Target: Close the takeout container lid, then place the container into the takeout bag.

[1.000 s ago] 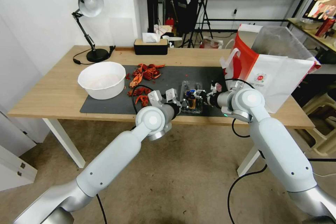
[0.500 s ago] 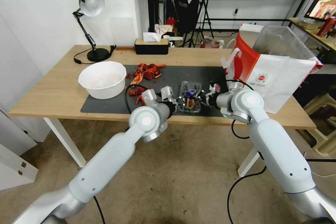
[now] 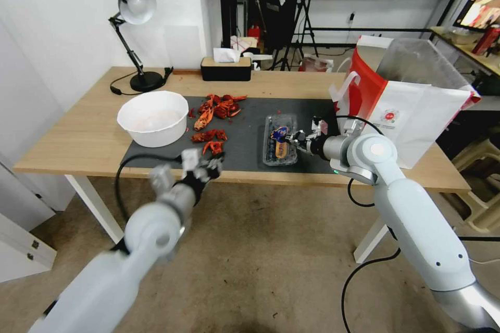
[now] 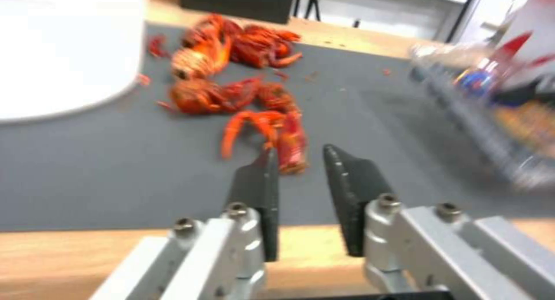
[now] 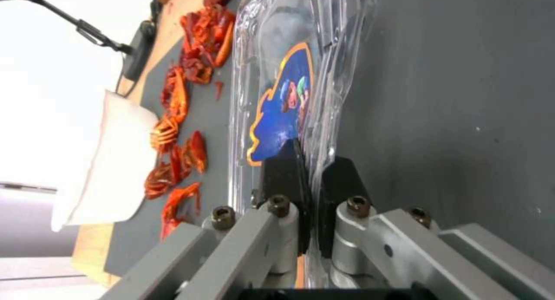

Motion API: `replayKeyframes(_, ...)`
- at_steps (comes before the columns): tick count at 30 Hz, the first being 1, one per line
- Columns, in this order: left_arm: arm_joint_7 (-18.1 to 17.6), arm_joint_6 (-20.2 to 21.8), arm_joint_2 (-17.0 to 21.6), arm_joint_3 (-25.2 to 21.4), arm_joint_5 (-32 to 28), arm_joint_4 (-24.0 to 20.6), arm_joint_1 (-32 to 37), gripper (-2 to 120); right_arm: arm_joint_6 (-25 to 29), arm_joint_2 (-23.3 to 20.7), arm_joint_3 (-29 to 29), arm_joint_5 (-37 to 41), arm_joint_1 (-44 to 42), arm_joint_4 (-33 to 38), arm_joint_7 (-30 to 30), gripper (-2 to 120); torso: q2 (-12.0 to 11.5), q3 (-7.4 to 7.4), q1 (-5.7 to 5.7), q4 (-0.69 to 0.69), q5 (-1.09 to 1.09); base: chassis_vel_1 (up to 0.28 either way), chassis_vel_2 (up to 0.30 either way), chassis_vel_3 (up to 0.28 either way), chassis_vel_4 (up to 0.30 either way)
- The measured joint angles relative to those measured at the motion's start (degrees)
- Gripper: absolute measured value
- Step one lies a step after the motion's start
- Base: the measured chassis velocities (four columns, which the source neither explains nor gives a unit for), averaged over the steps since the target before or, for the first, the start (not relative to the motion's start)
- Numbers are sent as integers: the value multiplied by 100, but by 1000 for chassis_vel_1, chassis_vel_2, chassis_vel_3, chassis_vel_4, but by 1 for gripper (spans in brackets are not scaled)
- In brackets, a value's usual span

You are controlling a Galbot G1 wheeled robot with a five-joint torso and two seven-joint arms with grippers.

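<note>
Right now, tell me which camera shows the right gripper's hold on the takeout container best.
The right wrist view: the right gripper is shut on the clear edge of the takeout container, close up. The head view shows that gripper at the container's side, small. The left wrist view catches the container blurred.

Head cam up high, looking forward and down over the whole table [image 3: 78, 140]. Wrist cams low and close, skimming the dark mat [image 4: 115, 170] from opposite sides, both catching the crayfish shells [image 5: 173, 161].
</note>
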Motion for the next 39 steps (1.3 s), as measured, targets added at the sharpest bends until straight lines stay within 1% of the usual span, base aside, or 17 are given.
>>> replayKeyframes(1,59,-75,15,70,307,8,30,30,53,-66,141,-5,-171,152,-10,0,0,0,0,-1,1,0,0,0,0)
replayKeyframes(2,59,-75,15,70,307,8,30,30,53,-66,141,-5,-171,152,-10,0,0,0,0,-1,1,0,0,0,0)
replayKeyframes(4,126,-242,26,146,879,45,170,38,139,-190,353,-39,-459,375,-37,0,1,0,0,-19,-4,0,0,0,0)
replayKeyframes(6,127,-345,10,125,1077,51,292,43,153,-207,377,-48,-514,425,-51,0,1,0,0,-19,0,0,0,0,0)
replayKeyframes(8,84,-524,-27,51,1373,84,519,51,174,-211,393,-69,-583,487,-87,0,0,0,-1,-8,3,0,0,0,0)
replayKeyframes(11,-50,-676,-82,-9,1575,115,733,62,188,-192,394,-94,-621,526,-113,0,1,0,-1,-4,-1,0,0,0,0)
replayKeyframes(17,-348,-922,-328,-104,1946,179,1133,87,241,-142,394,-118,-621,570,-188,0,1,0,-1,-8,1,0,0,0,0)
replayKeyframes(19,-382,-945,-379,-104,1965,199,1170,90,259,-142,394,-120,-617,588,-220,0,1,0,-1,-7,1,0,0,0,0)
replayKeyframes(20,-410,-982,-439,-102,1991,222,1196,96,294,-146,394,-124,-615,629,-288,0,1,0,0,-7,0,0,0,0,0)
replayKeyframes(23,-437,-1025,-542,-96,2043,250,1219,99,353,-186,393,-259,-614,745,-512,0,1,0,-1,-7,1,0,0,0,0)
replayKeyframes(27,-489,-1086,-645,-98,2166,292,1249,100,497,-331,325,-807,-564,966,-1037,0,1,1,0,-9,0,0,0,0,0)
replayKeyframes(30,-490,-1117,-666,-146,2188,301,1334,100,1014,-538,264,-1847,-450,1123,-2168,0,1,0,-1,-7,0,0,0,0,0)
replayKeyframes(31,-490,-1117,-666,-146,2188,301,1334,100,1014,-538,264,-1847,-450,1123,-2168,0,1,0,-1,-7,0,0,0,0,0)
replayKeyframes(34,-482,-1139,-678,-193,2193,301,1400,100,1455,-719,282,-2615,-310,1220,-2785,0,1,1,-1,-7,1,0,0,0,0)
replayKeyframes(35,-482,-1139,-678,-193,2193,301,1400,100,1455,-719,282,-2615,-310,1220,-2785,0,1,1,-1,-7,1,0,0,0,0)
replayKeyframes(37,-468,-1151,-716,-260,2180,292,1468,100,2096,-971,322,-3527,-59,1258,-3077,0,1,1,-1,-9,0,0,0,0,0)
replayKeyframes(39,-420,-1161,-766,-343,2163,290,1529,100,2486,-1125,369,-4046,187,1210,-2978,0,1,1,-1,-7,0,0,0,0,0)
